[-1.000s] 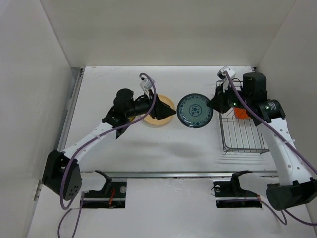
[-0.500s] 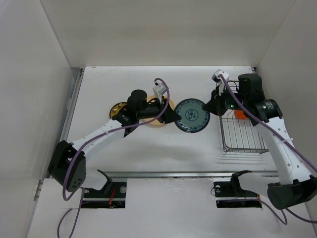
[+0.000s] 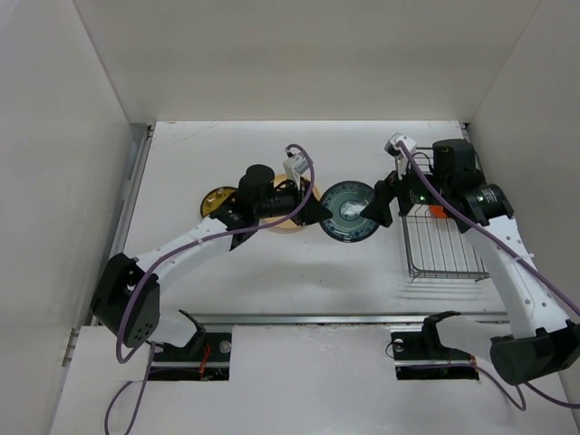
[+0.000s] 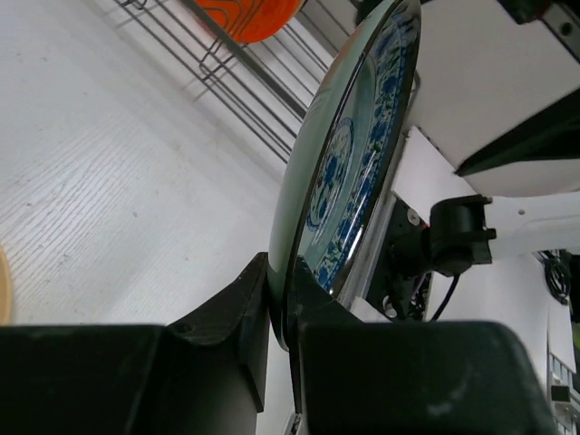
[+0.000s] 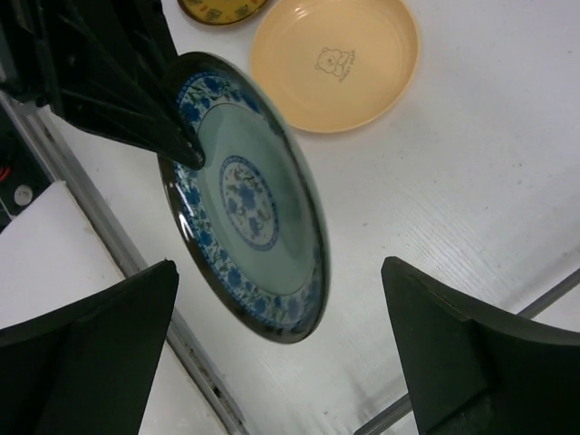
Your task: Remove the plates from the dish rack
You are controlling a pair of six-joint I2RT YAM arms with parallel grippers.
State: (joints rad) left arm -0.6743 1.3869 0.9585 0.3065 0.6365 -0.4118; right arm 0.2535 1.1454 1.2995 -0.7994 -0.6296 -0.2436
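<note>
Pinches the blue plate [image 3: 352, 211] at its left rim with the left gripper [image 3: 319, 213], pressed tight on the edge, as seen close up from the left wrist. Holds it tilted on edge above the table [image 3: 299, 281], between the two grippers and just left of the rack [image 3: 444, 249]. Spreads the right gripper [image 3: 376, 210] wide, with a finger [image 5: 91, 353] out to either side of the plate and off it in the right wrist view. Differs here from a second ago: then gripped the same plate with the right gripper alone, at its right rim, and kept the left gripper back over the peach plate [image 5: 335, 59]. Half a second ago already had the left gripper up at the plate's left rim, with the right one clamped on the other side. Now swaps the roles: closed on the left, let go on the right. Reaches farther right with the left arm than a second ago, and so uncovers the yellow plate [image 3: 216, 199], flat on the table beside the peach one and mostly hidden under the arm back then. Keeps the blue plate in nearly the same spot, only slightly farther left. Leaves the orange plate [image 3: 437, 211] in the far part of the rack, as before, and the rack itself unmoved.
</note>
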